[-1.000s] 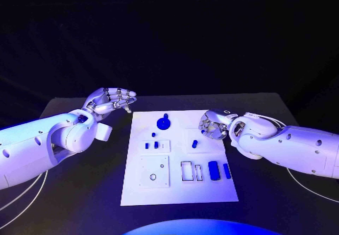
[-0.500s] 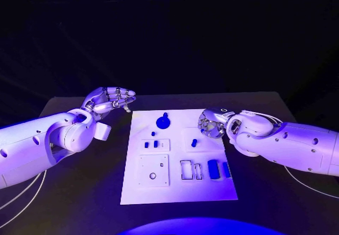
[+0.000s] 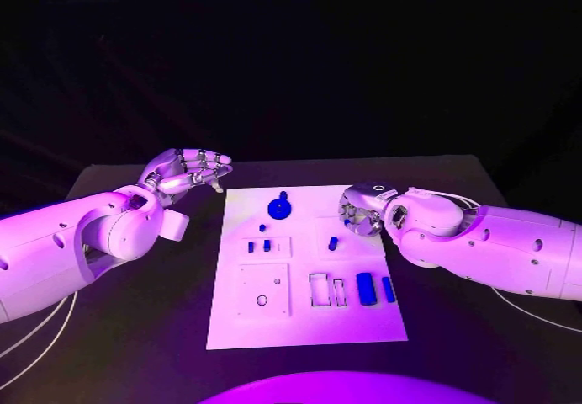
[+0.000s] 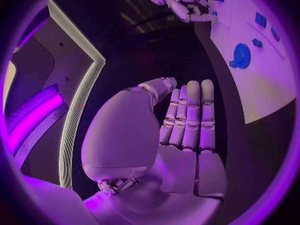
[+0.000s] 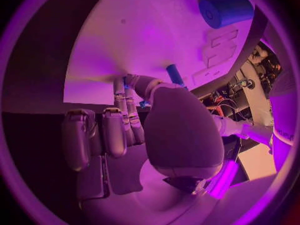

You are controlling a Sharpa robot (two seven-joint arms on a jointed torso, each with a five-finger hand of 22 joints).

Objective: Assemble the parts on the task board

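On the task board [image 3: 304, 328], blue parts lie spread; one small slim part [image 3: 332, 244] sits mid-board, just beside the right hand [image 3: 362, 214]. Right hand fingers curl over the board's edge; whether they pinch anything, cannot tell. Left hand [image 3: 188, 172] curled, holding nothing, off the board over the surface [image 3: 145, 337]. Best: lower slowly, align the part with its slot before pressing.

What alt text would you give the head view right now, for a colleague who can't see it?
A white task board lies mid-table with small blue parts on it. The right hand hovers over the board's right edge near a blue peg; the left hand, fingers curled, hangs off the board's far left corner.
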